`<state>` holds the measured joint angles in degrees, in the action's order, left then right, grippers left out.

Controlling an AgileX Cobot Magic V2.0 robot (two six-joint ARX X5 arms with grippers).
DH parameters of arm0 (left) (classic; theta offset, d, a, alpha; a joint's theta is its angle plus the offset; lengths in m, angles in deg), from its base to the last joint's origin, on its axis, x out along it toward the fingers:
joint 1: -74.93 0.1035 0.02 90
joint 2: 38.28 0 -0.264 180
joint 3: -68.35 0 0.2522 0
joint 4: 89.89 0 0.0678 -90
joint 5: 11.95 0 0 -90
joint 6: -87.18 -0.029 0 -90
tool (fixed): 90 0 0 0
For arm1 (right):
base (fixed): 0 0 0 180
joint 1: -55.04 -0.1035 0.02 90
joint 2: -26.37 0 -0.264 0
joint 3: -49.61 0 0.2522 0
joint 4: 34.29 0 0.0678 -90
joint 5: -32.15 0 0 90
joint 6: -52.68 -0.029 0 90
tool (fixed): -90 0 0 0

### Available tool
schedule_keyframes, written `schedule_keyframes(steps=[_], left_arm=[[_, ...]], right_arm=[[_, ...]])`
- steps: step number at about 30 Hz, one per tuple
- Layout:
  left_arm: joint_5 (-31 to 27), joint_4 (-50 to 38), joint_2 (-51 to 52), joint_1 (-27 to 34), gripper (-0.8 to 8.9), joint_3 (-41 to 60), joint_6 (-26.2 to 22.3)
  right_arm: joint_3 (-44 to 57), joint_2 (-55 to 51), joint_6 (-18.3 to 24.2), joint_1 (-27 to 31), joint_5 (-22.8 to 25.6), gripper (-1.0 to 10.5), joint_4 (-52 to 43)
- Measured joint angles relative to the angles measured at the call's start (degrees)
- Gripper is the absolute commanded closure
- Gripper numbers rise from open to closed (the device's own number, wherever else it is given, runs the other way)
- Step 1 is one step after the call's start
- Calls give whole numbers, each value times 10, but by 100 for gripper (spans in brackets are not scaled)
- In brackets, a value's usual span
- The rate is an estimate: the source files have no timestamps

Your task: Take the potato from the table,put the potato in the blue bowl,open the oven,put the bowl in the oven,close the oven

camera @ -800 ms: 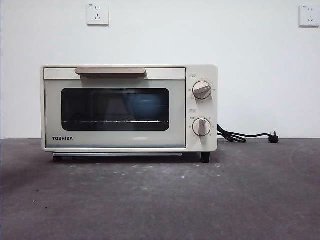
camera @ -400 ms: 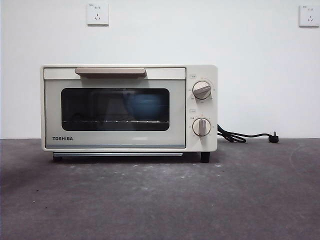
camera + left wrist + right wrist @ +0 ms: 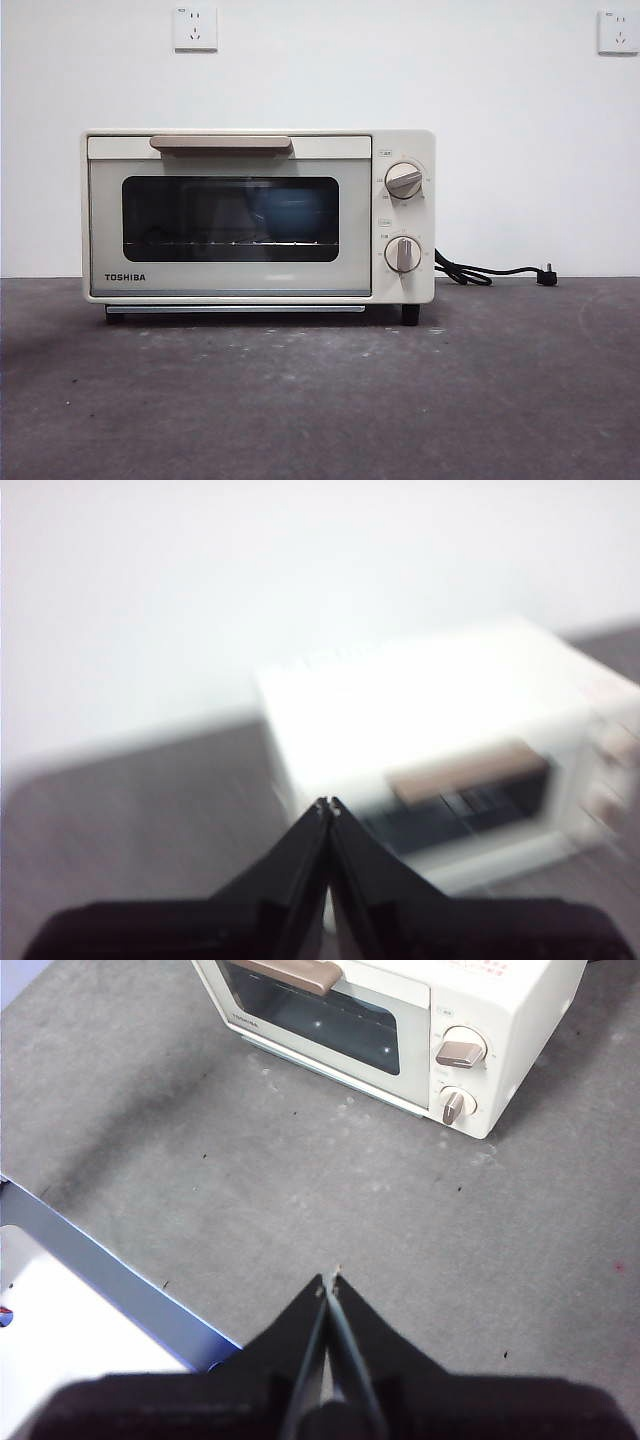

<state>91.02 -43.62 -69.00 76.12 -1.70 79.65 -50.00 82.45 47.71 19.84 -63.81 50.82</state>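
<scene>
1. The cream-white toaster oven (image 3: 258, 215) sits left of centre on the dark grey table (image 3: 320, 400), door shut: the last step looks done.
2. My left hand (image 3: 328, 805) and right hand (image 3: 330, 1280) are both pressed together, holding nothing (clear of the oven).
3. The deep blue bowl (image 3: 290, 212) shows dimly behind the glass; the potato I cannot make out.

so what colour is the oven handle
Beige, against the cream-white oven; the handle shows best in the front view.
</scene>
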Motion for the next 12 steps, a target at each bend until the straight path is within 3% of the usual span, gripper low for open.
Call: schedule_keyframes(steps=[7,12], left_arm=[[-81,-261,116,18,818,206,-13],[-110,-277,167,20,818,336,-15]], right_arm=[[0,-9,0,0,0,944,0],[0,-18,0,0,0,944,0]])
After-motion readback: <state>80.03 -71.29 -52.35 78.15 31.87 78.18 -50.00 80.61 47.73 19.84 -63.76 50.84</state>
